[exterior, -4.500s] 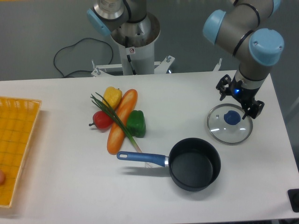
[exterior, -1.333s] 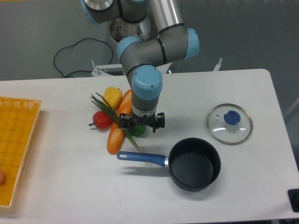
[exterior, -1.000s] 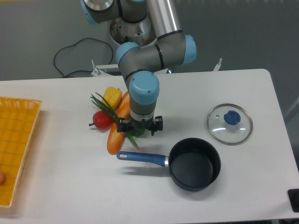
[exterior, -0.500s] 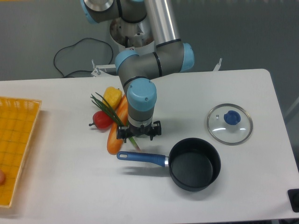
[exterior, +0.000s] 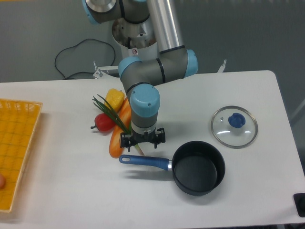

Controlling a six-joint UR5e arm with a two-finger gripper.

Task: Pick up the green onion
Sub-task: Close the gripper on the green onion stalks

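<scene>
Gripper (exterior: pixel 142 141), lowered since a moment ago onto the pale end of the green onion (exterior: pixel 116 117), which lies across the carrot (exterior: pixel 119 129); the fingers are wide open. Descent suggests the grasp is imminent.

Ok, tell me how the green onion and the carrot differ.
The green onion is a very thin dark green stalk with splayed leaves; the carrot is thick, smooth and orange. The onion lies on top, crossing the carrot, which rests on the table. The onion's lower end pokes out from under the gripper; the carrot's lower end shows. Both are long and lie diagonally.
</scene>
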